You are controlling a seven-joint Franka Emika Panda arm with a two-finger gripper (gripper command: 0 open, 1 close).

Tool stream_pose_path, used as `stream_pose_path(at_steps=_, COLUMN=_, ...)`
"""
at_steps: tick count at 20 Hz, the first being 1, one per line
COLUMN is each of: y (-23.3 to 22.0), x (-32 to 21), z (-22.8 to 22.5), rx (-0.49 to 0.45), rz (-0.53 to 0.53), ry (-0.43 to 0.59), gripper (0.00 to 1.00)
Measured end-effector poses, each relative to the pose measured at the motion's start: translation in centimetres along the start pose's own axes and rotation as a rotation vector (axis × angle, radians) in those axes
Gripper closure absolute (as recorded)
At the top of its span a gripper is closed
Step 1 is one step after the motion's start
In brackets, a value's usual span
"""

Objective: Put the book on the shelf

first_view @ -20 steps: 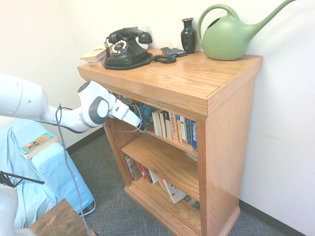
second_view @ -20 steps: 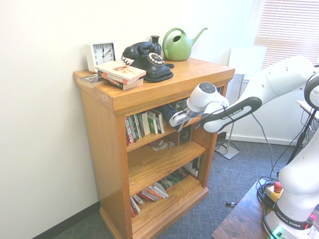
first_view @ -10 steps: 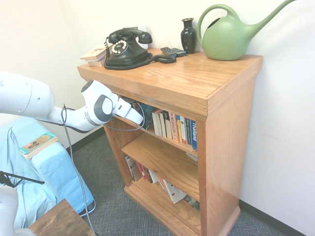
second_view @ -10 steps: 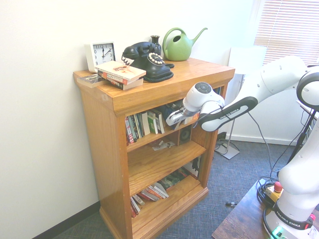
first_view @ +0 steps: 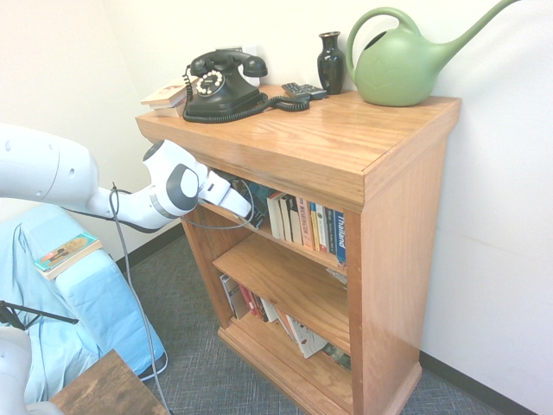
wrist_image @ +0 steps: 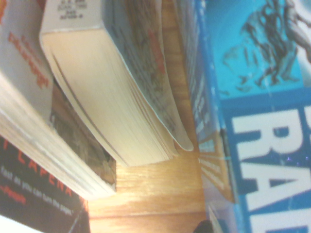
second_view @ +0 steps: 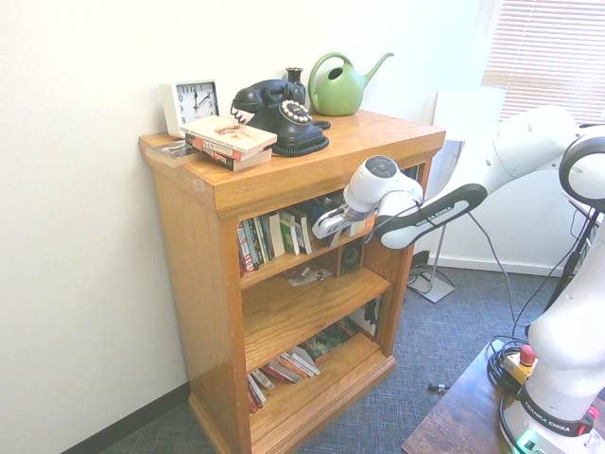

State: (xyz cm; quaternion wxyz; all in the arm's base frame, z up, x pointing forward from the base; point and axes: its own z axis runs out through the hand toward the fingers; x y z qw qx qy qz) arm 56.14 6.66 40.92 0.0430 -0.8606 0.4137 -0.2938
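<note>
Fingertips are lost from both outside views, buried among spines under the top board of the shelf (first_view: 363,143). Gripper (first_view: 244,206) is still slightly open; the book (wrist_image: 262,121), blue with white lettering, rises beside it in the wrist view, so it appears held, standing on the upper plank among the row. Since a second ago the arm has pushed slightly deeper inward.

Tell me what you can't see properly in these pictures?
- The gripper fingers: both exterior views, too small and buried among books on the shelf.
- The book: wrist view, title cut off by the edge; exterior views show only a blue sliver.
- Spine titles of the shelved books: second exterior view, too small.
</note>
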Motion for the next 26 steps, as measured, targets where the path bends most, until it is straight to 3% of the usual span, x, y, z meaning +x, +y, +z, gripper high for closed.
stream_pose_path(at_steps=15, y=-0.5, x=-0.6, z=-0.4, rx=0.025, rz=-0.002, ry=-0.025, gripper=0.00)
stream_pose_path(at_steps=21, y=3.5, x=-3.7, z=-5.1, rx=0.035, rz=-0.016, ry=-0.030, gripper=0.00)
stream_pose_path(at_steps=26, y=8.9, x=-2.8, z=-10.1, rx=0.030, rz=-0.044, ry=-0.016, gripper=0.00)
